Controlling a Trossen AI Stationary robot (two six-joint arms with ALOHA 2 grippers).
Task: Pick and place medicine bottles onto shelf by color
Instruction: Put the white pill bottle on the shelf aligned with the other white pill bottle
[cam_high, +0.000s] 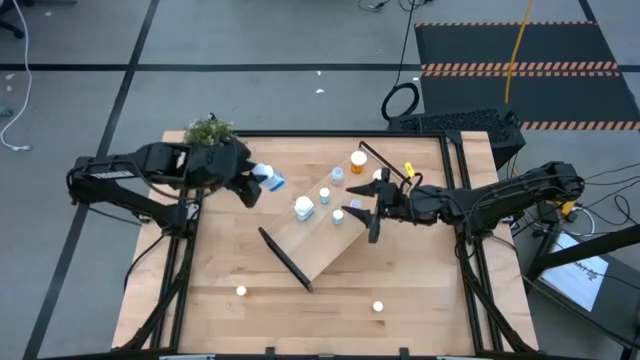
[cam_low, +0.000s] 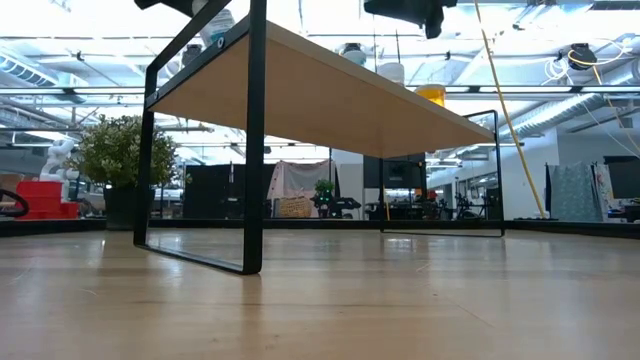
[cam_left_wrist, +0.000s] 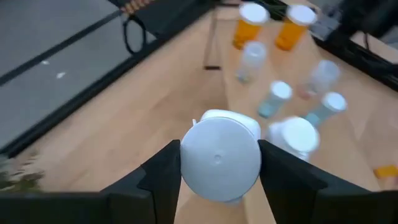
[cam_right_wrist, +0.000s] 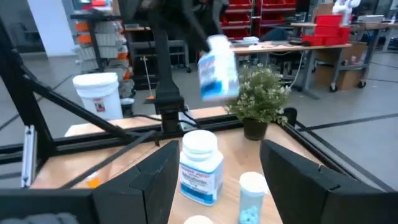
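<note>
The left end effector (cam_high: 258, 181) grips a white bottle (cam_high: 268, 179) — the shelf (cam_high: 335, 225) lies just to its right; the right end effector (cam_high: 372, 212) hovers empty, parted.

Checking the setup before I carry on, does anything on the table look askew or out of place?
The long light-wood shelf with black end brackets sits diagonally across the table, not square to its edges. Two small white discs lie alone near the front edge, far from the rest. Nothing looks spilled or broken.
</note>
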